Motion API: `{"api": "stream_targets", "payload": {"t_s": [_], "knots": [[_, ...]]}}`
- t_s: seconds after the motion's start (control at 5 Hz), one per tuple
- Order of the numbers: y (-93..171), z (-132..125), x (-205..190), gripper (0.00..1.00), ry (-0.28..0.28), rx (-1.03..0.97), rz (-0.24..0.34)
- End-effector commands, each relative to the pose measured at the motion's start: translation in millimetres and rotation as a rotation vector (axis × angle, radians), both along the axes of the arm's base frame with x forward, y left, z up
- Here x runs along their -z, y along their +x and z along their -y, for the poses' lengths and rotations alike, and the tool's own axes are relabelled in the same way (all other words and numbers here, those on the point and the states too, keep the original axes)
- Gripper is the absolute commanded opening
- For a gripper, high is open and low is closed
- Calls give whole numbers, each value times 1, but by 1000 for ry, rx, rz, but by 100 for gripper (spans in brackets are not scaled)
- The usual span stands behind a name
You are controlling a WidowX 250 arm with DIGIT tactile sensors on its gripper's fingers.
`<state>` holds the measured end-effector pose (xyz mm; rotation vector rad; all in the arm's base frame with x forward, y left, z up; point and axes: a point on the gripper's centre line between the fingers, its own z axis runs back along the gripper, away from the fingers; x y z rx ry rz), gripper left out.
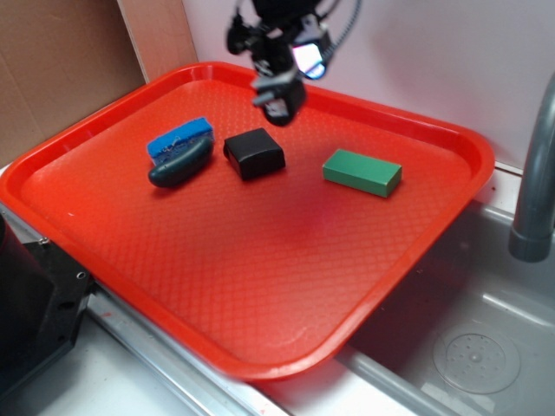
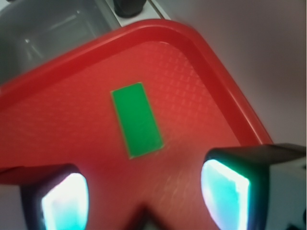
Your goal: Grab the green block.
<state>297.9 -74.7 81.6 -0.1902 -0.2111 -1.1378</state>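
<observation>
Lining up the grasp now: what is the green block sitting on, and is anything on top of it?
The green block lies flat on the red tray, clear of the black block. Nothing rests on its top, which is bare in the wrist view. Its underside is hidden. The gripper hangs above the tray, holding nothing.

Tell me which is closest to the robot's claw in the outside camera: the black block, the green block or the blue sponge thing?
From the gripper, nearest first:
1. Black block, just below it, mid-tray.
2. Green block, off to the picture's right.
3. Blue sponge thing, off to the picture's left.
The last two are nearly a tie.
</observation>
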Motion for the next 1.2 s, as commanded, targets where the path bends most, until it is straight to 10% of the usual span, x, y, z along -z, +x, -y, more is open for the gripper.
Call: {"api": "stream_targets", "payload": {"t_s": [0.0,0.2,0.4,0.6,1.0], "knots": [[11,27,28,100,33,152,50],[9,34,47,100,94,206,66],[12,36,61,71,128,189,45],[7,39,58,0,111,200,55],[1,27,32,0,222,15,12]]}}
